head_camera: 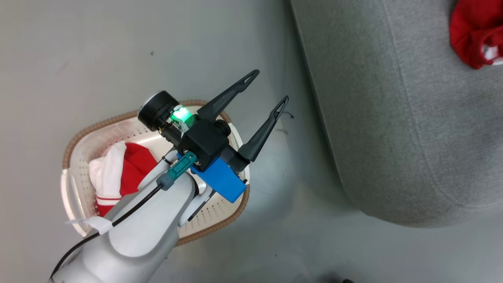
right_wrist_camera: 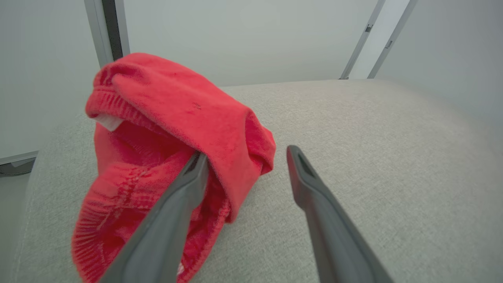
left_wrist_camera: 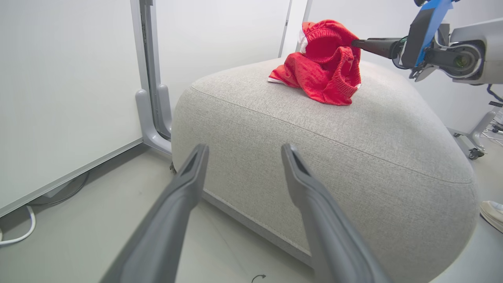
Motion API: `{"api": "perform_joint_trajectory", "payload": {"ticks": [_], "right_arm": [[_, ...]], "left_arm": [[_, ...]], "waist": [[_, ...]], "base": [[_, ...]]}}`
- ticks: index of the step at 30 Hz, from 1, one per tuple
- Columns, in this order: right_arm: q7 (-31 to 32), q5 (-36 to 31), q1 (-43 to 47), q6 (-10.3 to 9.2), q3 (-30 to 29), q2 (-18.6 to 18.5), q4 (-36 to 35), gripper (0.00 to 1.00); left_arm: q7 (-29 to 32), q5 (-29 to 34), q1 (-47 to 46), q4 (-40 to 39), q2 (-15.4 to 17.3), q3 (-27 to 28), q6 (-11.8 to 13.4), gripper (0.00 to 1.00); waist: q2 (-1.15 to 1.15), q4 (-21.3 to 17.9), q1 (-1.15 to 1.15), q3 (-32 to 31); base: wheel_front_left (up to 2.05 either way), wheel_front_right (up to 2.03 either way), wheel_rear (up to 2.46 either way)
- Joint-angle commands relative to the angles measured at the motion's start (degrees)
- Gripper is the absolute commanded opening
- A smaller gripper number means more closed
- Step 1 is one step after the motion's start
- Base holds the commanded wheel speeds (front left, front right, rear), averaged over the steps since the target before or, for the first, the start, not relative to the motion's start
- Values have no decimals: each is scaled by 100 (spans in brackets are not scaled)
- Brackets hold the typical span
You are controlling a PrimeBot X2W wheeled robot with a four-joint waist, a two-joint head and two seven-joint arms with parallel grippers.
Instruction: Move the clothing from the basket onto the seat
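Observation:
The cream basket (head_camera: 94, 127) stands on the floor, and a red and white garment (head_camera: 122, 169) lies inside it. My left gripper (head_camera: 270, 86) hovers open above the basket's right rim, its fingers aimed at the grey seat (head_camera: 393, 118). The left wrist view has that gripper (left_wrist_camera: 244, 151) empty in front of the seat's side (left_wrist_camera: 314, 157). A second red garment (right_wrist_camera: 165, 129) lies bunched on top of the seat (right_wrist_camera: 373, 137). My right gripper (right_wrist_camera: 246, 155) is open beside it, its left finger tucked into a fold and its right finger over bare upholstery.
White wall panels with a grey frame foot (left_wrist_camera: 151, 118) stand behind the seat. A pale cable (left_wrist_camera: 19, 236) lies on the floor to the left. A wheeled stand leg (left_wrist_camera: 475, 145) is past the seat's right side. Grey floor separates basket and seat.

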Motion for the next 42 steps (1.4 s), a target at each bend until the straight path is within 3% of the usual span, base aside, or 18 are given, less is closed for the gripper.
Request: {"api": "perform_joint_trajectory", "payload": {"ticks": [1, 13, 30, 42], "right_arm": [[-3, 35, 223, 2, 44, 36, -94, 100], [-4, 688, 1755, 3, 816, 250, -1234, 100], [-4, 924, 3351, 3, 2330, 952, -2679, 100], [-3, 785, 4171, 3, 2594, 1217, -3199, 100]], "left_arm": [[-45, -36, 63, 40, 0, 37, 33, 100], [-95, -177, 877, 75, -224, 622, 134, 100], [-96, 224, 2567, -183, -655, 2626, 228, 100], [-96, 594, 3363, -160, -924, 3666, 49, 100]], "waist": [[0, 24, 0, -279], [0, 228, 0, -1440], [0, 1134, 0, -2828], [0, 1556, 0, -3536]], "base": [[0, 0, 0], [0, 0, 0], [0, 0, 0], [0, 0, 0]]}}
